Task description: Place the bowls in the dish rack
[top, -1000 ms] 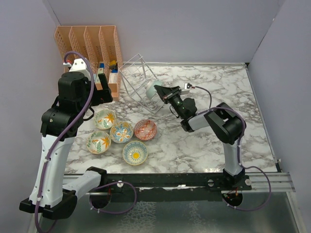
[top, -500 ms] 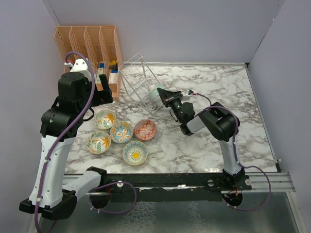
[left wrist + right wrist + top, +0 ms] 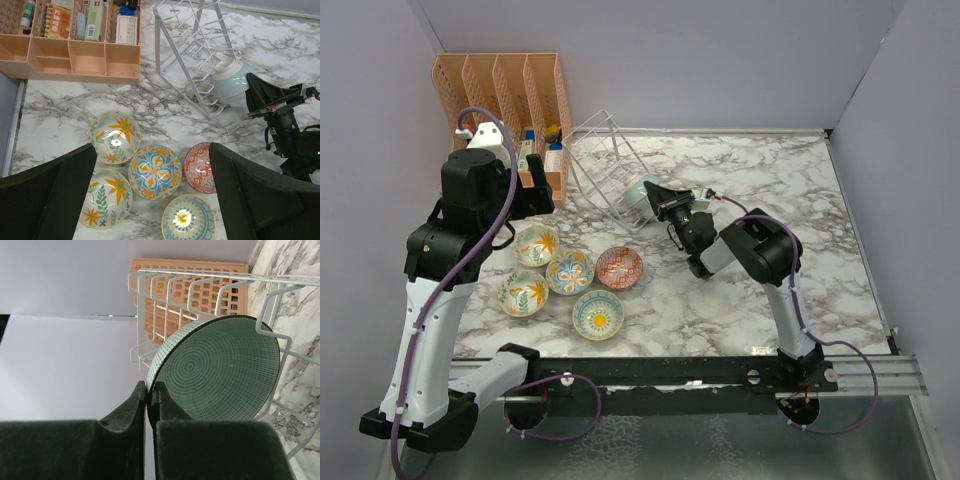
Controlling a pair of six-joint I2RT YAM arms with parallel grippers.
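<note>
Our right claw point(image 3: 148, 390) pinches the teal bowl point(image 3: 220, 370) by its rim, on edge to fit the dish rack point(image 3: 192, 50); our left claw point(image 3: 151, 146) hangs spread.

Left arm reared up tall from its base, elbow folded, wrist tipped so its camera looks straight down. Left gripper point(image 3: 532, 183) hangs high, jaws spread wide, nothing between them. Right arm sits low: upper link rises from the base, elbow bent sharply, forearm reaching left and away from the base. Right gripper point(image 3: 651, 191) lies roughly horizontal, pointing left, fingers point(image 3: 131, 405) pinched nearly together on the rim of the teal bowl point(image 3: 220, 370).
</note>
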